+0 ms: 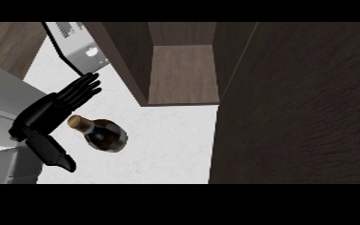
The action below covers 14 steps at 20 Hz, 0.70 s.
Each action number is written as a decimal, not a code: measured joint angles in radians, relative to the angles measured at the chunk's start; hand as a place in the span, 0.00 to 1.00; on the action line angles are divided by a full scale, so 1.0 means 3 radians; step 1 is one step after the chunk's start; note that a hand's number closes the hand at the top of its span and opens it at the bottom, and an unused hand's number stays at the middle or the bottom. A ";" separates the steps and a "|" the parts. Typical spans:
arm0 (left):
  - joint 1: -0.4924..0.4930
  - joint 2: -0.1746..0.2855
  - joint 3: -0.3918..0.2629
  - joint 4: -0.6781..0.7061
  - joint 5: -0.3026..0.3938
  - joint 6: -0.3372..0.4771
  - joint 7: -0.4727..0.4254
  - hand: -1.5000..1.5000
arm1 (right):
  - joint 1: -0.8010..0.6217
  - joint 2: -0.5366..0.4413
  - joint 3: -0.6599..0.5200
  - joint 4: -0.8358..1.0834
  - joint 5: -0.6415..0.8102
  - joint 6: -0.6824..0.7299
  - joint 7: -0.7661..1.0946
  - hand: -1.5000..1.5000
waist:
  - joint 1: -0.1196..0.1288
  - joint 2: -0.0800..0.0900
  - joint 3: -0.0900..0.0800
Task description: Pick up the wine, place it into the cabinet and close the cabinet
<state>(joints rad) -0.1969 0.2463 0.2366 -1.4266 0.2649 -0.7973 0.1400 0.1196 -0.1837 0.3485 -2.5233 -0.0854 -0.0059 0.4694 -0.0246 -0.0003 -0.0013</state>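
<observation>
As I watch, left hand [53, 112]: fingers straight, holding nothing
Wine [105, 134]: dark rounded glass, corked
Cabinet [179, 71]: woodgrain, open

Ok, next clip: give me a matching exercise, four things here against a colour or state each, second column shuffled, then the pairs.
Things:
1 wine bottle
2 left hand
3 cabinet
4 counter

Colour or state:
A white
B open, dark wood
C black, fingers straight
D brown, cork-topped

Pairs: 1-D, 2-C, 3-B, 4-A.
</observation>
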 measured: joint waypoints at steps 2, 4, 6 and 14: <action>-0.0027 -0.0005 -0.0015 0.0157 -0.0165 -0.0009 -0.0167 0.00 | 0.0000 -0.0008 -0.0005 -0.0003 -0.0002 0.0005 0.0010 0.00 | -0.0004 0.0000 0.0000; -0.0100 0.0021 -0.0009 0.0374 -0.0279 -0.0025 -0.0297 0.00 | 0.0003 -0.0011 0.0012 -0.0006 -0.0004 0.0008 0.0010 0.00 | -0.0019 0.0002 -0.0001; -0.0126 0.0029 -0.0020 0.0571 -0.0431 -0.0031 -0.0490 0.00 | -0.0027 0.0016 0.0078 -0.0003 0.0007 -0.0033 0.0030 0.00 | -0.0022 0.0002 -0.0003; -0.0286 0.0081 -0.0133 0.1231 -0.0892 -0.0033 -0.1117 0.00 | 0.0028 -0.0010 0.0083 -0.0007 0.0012 -0.0023 -0.0027 0.00 | -0.0025 0.0003 -0.0002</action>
<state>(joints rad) -0.2828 0.2705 0.1966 -1.0572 -0.0027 -0.8072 -0.1951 0.1278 -0.1866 0.3735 -2.5254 -0.0819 -0.0127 0.4613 -0.0320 0.0007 -0.0020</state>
